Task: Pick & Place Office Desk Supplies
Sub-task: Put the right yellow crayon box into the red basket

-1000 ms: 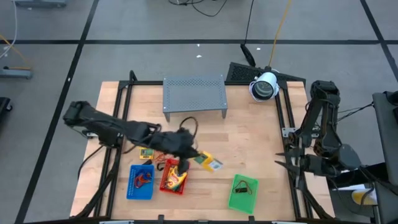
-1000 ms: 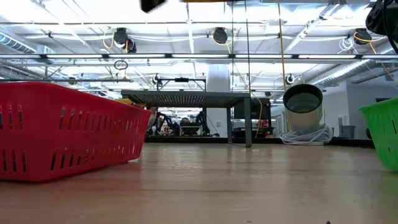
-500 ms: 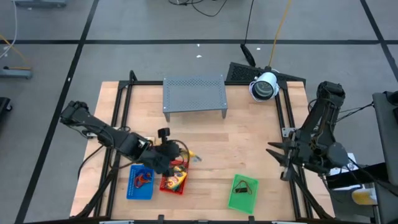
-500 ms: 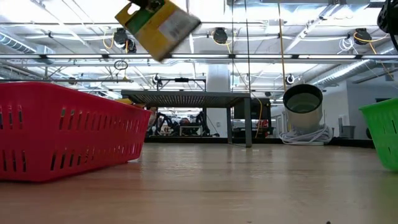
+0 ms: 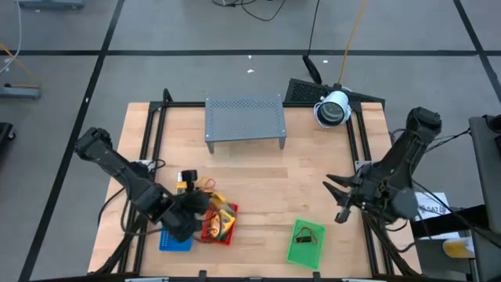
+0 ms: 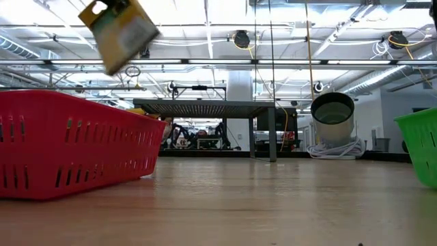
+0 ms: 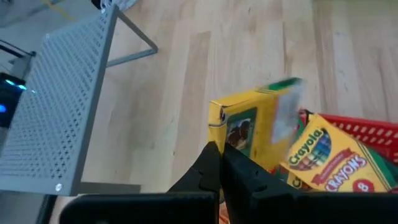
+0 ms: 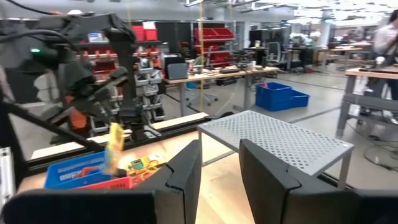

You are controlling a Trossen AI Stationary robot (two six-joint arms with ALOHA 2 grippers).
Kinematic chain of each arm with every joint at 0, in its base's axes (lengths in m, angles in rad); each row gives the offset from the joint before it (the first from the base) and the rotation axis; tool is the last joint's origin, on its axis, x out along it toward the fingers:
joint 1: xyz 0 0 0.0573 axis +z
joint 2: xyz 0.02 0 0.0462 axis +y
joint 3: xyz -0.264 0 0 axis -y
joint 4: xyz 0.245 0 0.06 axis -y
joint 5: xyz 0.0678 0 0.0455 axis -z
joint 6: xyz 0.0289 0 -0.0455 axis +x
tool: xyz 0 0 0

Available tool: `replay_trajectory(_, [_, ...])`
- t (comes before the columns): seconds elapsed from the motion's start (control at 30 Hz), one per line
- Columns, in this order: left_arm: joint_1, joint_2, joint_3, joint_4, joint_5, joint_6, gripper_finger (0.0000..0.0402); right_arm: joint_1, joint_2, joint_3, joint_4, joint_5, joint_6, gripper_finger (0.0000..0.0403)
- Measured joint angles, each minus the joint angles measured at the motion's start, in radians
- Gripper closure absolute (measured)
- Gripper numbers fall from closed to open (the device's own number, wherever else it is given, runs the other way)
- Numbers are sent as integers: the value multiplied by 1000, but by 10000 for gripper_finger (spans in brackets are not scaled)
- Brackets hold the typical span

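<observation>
Crayon box (image 7: 252,134) pinched by left gripper (image 7: 219,163) has swung back over red tray (image 5: 219,228); drop next. Right gripper (image 8: 219,163) part open, moving.

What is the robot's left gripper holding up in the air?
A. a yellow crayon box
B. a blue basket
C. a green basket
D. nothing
A: the left gripper is shut on the yellow crayon box, lifted above the red basket.

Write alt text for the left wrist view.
The left gripper, shut on a yellow crayon box, holds it above a red tray containing a Crayola packet. A grey perforated rack stands on the wooden table beyond.
</observation>
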Motion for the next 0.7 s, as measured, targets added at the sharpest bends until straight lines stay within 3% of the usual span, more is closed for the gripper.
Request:
replay_trajectory(0.5, [-63, 4, -161, 31, -63, -134, 397, -69, 183, 0, 25, -3, 202, 303])
replay_trajectory(0.7, [-63, 4, -237, 160, -62, -124, 398, -73, 225, 0, 111, -3, 186, 303])
